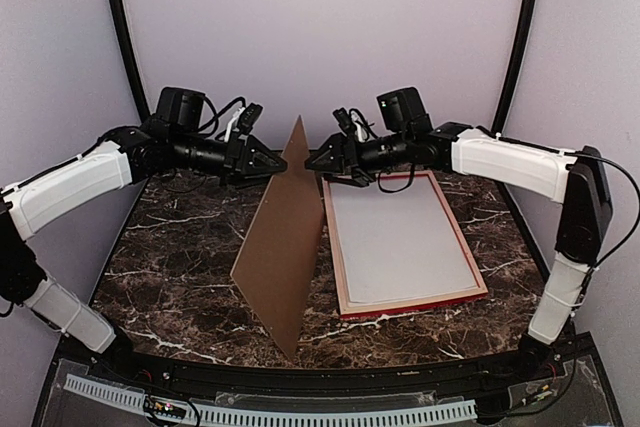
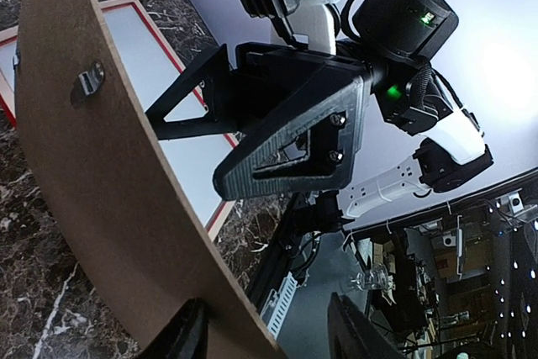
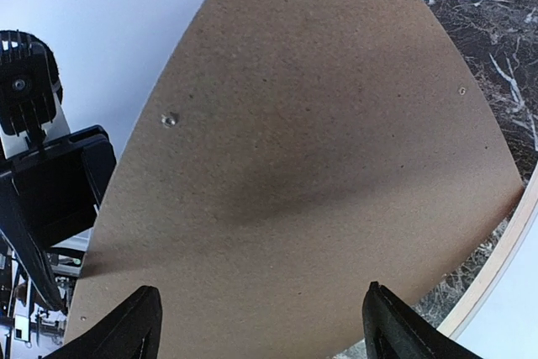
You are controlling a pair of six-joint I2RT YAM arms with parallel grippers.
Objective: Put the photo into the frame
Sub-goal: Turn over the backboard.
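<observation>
On worktop [image 1: 180,247], one frame [image 1: 415,302] lying flat, just right of one brown board [image 1: 280,247] standing on edge. Flanking board's top, two: left gripper [image 1: 275,165] half parted, right gripper [image 1: 318,160] spread wide, clamping nothing.

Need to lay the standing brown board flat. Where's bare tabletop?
Widest: dark marble table left of the brown backing board. Thin strip between the red-railed frame and the near edge. Crowded: right half, filled by the frame; left gripper and right gripper flank the board's top.
</observation>
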